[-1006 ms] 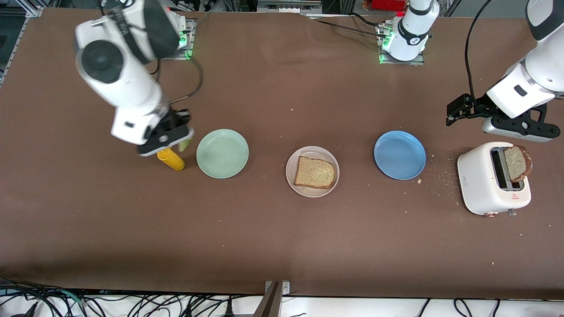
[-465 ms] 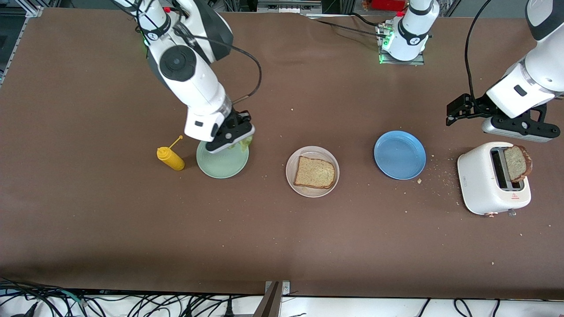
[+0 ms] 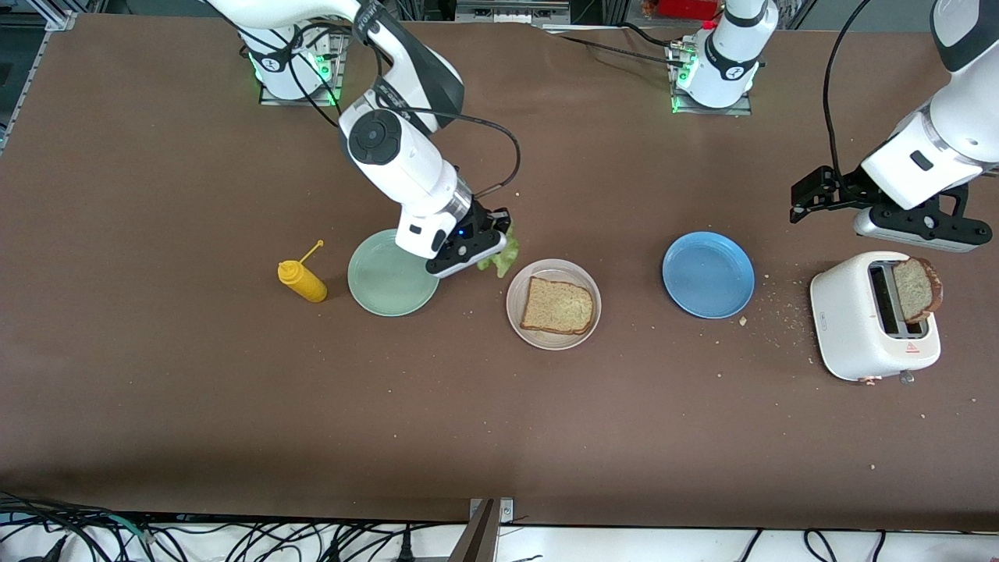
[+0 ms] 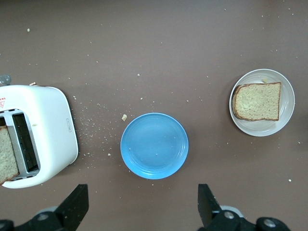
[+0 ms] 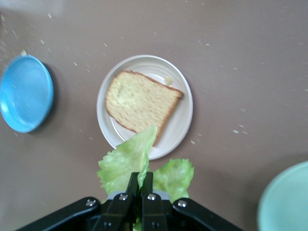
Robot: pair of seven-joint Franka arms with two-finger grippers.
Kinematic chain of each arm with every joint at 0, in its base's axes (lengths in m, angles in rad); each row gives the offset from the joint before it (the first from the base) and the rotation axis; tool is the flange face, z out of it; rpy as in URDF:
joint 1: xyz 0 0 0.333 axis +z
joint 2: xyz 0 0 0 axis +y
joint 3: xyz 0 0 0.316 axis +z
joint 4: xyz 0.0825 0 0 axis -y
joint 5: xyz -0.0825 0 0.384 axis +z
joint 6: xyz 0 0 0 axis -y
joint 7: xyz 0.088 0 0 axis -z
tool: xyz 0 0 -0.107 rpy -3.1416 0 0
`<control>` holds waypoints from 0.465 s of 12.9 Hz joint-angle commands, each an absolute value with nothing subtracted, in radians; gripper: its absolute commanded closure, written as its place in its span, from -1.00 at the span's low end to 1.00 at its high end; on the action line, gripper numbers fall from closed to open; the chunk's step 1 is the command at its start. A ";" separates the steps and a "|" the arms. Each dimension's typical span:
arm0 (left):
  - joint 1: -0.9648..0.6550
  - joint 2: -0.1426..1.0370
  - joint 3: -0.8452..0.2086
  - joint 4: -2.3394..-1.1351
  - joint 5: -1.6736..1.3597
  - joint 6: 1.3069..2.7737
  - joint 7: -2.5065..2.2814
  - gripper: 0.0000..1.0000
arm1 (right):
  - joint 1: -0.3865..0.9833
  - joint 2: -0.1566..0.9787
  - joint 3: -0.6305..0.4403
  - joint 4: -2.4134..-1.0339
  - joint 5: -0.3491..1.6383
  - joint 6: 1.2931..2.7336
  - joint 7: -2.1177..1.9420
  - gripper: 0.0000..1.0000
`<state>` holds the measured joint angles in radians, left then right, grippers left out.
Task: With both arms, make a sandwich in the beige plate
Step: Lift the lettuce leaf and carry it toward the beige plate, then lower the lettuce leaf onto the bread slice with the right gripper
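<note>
Lettuce leaf [image 3: 501, 256] now beside beige plate [image 3: 517, 312]

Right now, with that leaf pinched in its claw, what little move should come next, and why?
Probably carry on toward the beige plate: the right gripper grips the lettuce leaf just short of it, and the bread slice there lies bare.

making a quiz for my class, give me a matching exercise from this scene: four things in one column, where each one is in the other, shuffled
Things:
1. lettuce
2. bread slice
3. second bread slice
4. yellow bottle

Places:
A. in the toaster slot
B. on the beige plate
C. on the table beside the green plate
D. in the shut right gripper

Pairs: 1-D, 2-B, 3-A, 4-C
</note>
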<state>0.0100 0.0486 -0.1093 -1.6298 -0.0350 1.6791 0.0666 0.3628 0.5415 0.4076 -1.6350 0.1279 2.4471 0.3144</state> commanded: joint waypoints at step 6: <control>0.005 0.060 -0.109 -1.603 -0.006 1.660 0.067 -1.00 | 0.420 0.765 0.426 -1.487 0.229 2.609 0.425 1.00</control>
